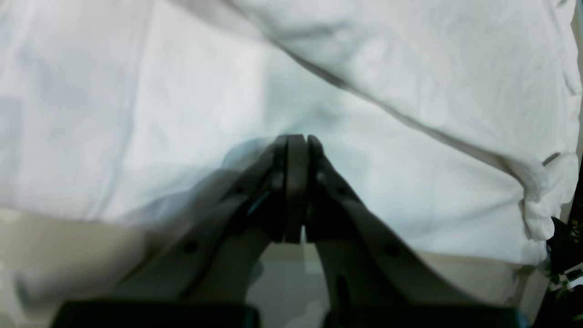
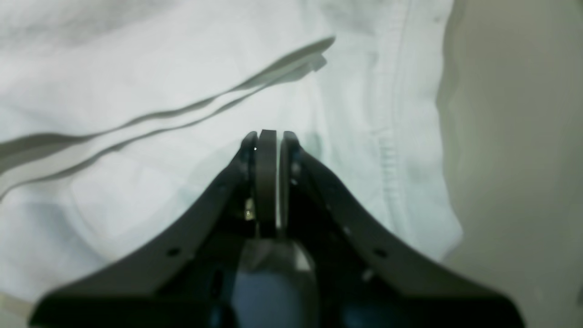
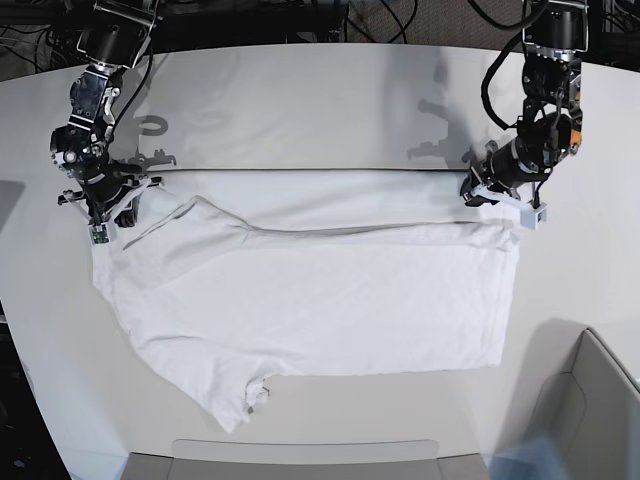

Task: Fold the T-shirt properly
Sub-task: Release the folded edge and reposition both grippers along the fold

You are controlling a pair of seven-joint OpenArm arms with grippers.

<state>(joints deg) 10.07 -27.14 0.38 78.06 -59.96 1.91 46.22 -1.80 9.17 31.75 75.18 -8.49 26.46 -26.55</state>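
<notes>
The T-shirt (image 3: 310, 290) lies spread on the white tabletop (image 3: 300, 100), its long axis running side to side across the base view, collar end and sleeves toward that view's left, hem toward its right. A strip along the far edge is already turned over onto the body, forming a long fold line parallel to that axis.

Left hand (image 1: 296, 139): jaws pressed together over the cloth near the hem corner, at the right end of the far edge in the base view. No cloth is visible between the pads; whether it pinches fabric cannot be confirmed.

Right hand (image 2: 266, 134): jaws drawn together above the fabric beside a stitched seam, at the opposite end of the same edge, near the sleeve. No cloth is seen between the pads.

Governing relation: the two hands stand at opposite ends of the far long edge, and most of the garment lies on the near side of both. In my judgement, any further fold would carry across the short axis toward the near edge, each hand serving its own end.
</notes>
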